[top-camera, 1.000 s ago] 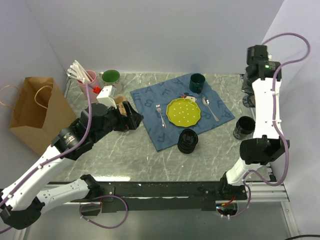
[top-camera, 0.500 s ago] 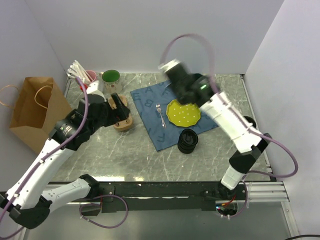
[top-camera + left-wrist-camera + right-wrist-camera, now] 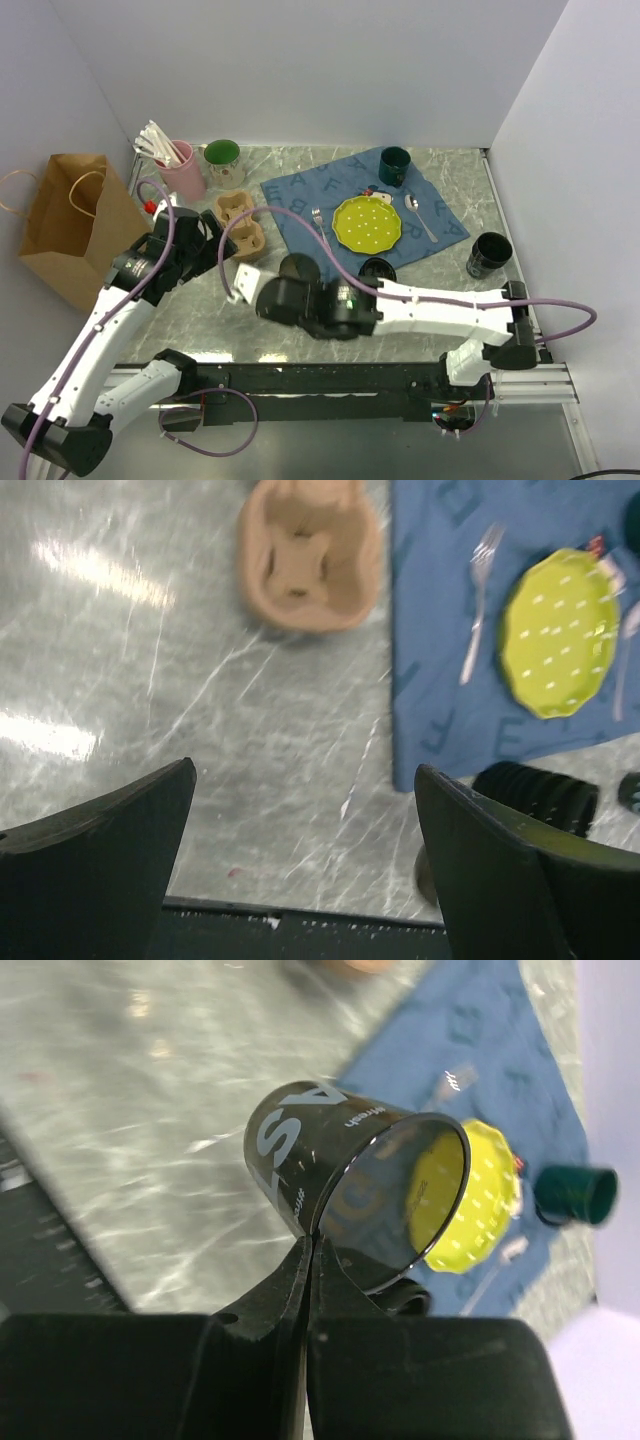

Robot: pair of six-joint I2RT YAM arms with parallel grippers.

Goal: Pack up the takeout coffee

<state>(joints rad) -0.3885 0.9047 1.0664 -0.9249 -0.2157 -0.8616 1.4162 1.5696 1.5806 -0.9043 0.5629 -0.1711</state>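
From above, we saw the right arm [image 3: 430, 305] cover the near side of a ribbed stack of black lids [image 3: 378, 267]. The left wrist view showed us the cup carrier [image 3: 310, 560] blurred and clipped by the top edge. The glossy dark cup [image 3: 350, 1185] pinched in the right gripper [image 3: 310, 1245] overlapped part of the yellow plate [image 3: 495, 1210], its lettering only partly legible

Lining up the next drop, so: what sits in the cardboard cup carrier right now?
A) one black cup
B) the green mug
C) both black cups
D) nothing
D: the carrier has bare wells; a stack of black lids stands at the cloth's near edge, a black cup near the table's right edge.
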